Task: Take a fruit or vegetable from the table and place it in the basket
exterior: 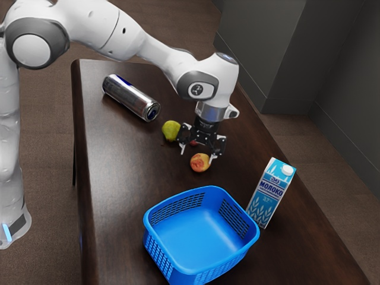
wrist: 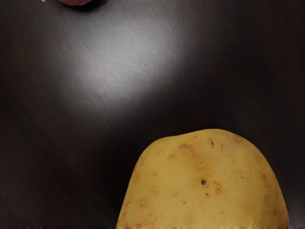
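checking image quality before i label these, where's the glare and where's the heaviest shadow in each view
Wrist view: a broad, soft glare patch on the dark tabletop, deep shadow beside the speckled yellow produce; exterior view: pale highlights along the silver can, a lighter sheen on the floor of the blue basket, heaviest shadow too hard to pick out on the dark wood.

Soft white glare on the dark tabletop [wrist: 128, 57], pale sheen inside the blue basket [exterior: 199, 236].

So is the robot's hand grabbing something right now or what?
Hand: open, fingers apart, not gripping anything.
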Robot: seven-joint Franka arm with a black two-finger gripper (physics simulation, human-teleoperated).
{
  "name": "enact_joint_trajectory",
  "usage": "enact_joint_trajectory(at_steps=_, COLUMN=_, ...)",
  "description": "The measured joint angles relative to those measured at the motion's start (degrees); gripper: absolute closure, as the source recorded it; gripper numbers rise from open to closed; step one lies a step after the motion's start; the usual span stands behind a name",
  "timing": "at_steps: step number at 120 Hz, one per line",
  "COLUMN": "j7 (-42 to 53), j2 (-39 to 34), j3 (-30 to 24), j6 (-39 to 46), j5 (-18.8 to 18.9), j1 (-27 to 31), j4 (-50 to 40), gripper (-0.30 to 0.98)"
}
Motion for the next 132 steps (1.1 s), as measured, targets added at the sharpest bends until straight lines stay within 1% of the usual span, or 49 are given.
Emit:
enact_joint_trajectory(at_steps=30, j7=-1.41, j2=0.91, j3=0.00, j6=0.59, j5=-1.74, j1=-0.48, j4=0.36, gripper=0.00)
enact_joint_trajectory(at_steps=75, j7=-3.06, j2=3.08, j3=0.00, j6=0.86, j5=-1.76, j1=-0.44, j4=1.98, gripper=0.00)
enact_joint_trajectory(at_steps=119, j7=-3.97, j2=3.56, j3=0.00, j6=0.97, j5=-1.80, j1=-0.49, j4=2.11, gripper=0.00)
enact_joint_trajectory(at_steps=124, j7=-4.06, j2=3.59, j3=0.00, j6=0.97, j5=-1.81, j1=-0.51, j4=2.11, gripper=0.03)
enact_joint_trajectory(at_steps=132, j7=-4.42, j2=3.61, j3=0.00, j6=0.98, j5=-1.83, j1=-0.62, j4=2.11, gripper=0.17)
